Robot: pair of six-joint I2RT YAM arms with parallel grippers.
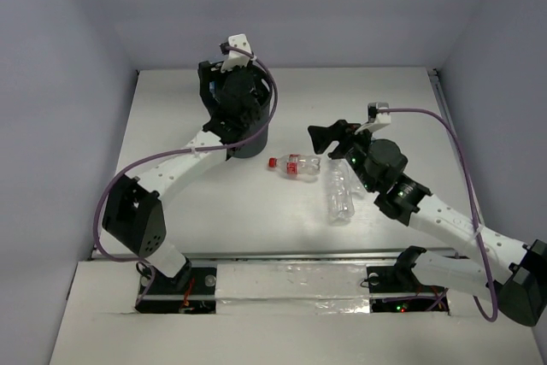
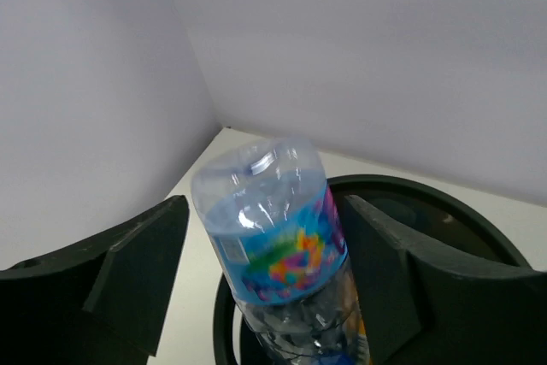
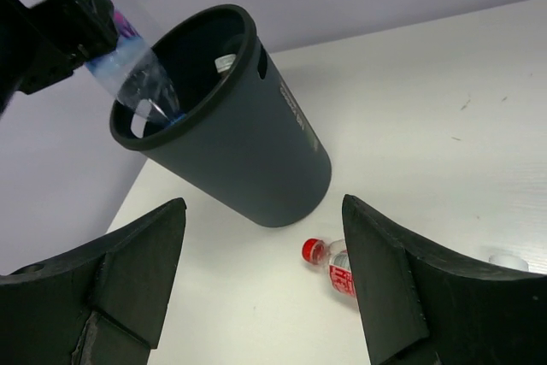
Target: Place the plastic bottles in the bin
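A clear bottle with a blue label [image 2: 273, 237] hangs neck-down into the mouth of the black bin [image 2: 427, 190], its base pointing up between my left gripper's fingers. My left gripper [image 2: 263, 211] is open, with a gap showing on the left side of the bottle. From the right wrist view the same bottle [image 3: 137, 83] dips over the bin's rim [image 3: 184, 32], and a white cap [image 3: 225, 61] shows inside. A red-capped bottle [image 1: 295, 165] and a plain clear bottle [image 1: 340, 196] lie on the table. My right gripper [image 1: 329, 138] hovers open above them, holding nothing.
The bin [image 1: 256, 138] stands at the back middle of the white table [image 1: 188, 211], mostly under my left arm. Grey walls close in the back and both sides. The red-capped bottle [image 3: 338, 269] lies just right of the bin's foot.
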